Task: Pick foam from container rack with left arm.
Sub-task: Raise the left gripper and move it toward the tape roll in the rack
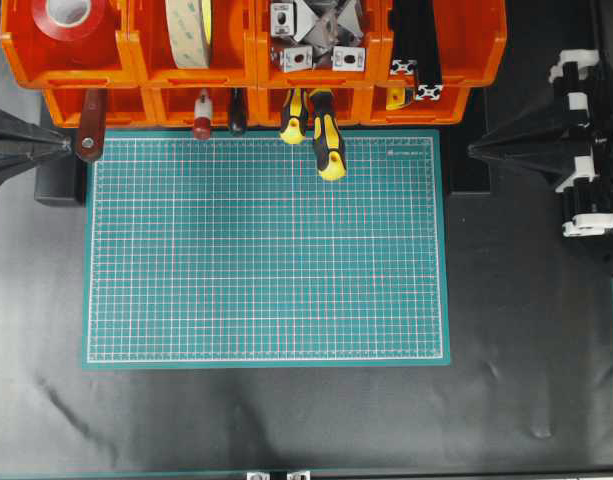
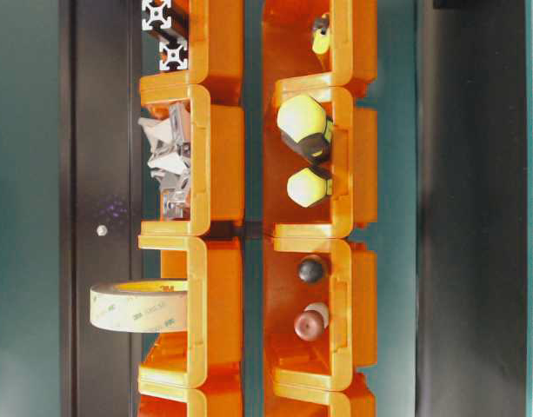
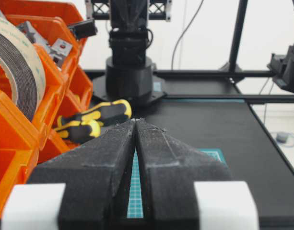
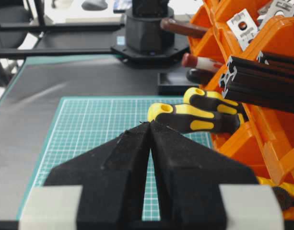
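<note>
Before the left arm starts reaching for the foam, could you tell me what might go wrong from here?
1. The foam stands on edge in a narrow bin of the rack, so the left gripper, shut now, may hit the bin walls.
2. The red tape sits one bin over; it could be grabbed by mistake.
3. The screwdriver handles stick out below the rack and could be knocked.

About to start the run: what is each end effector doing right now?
Left end effector: closed, holding nothing.
Right end effector: closed, holding nothing.
</note>
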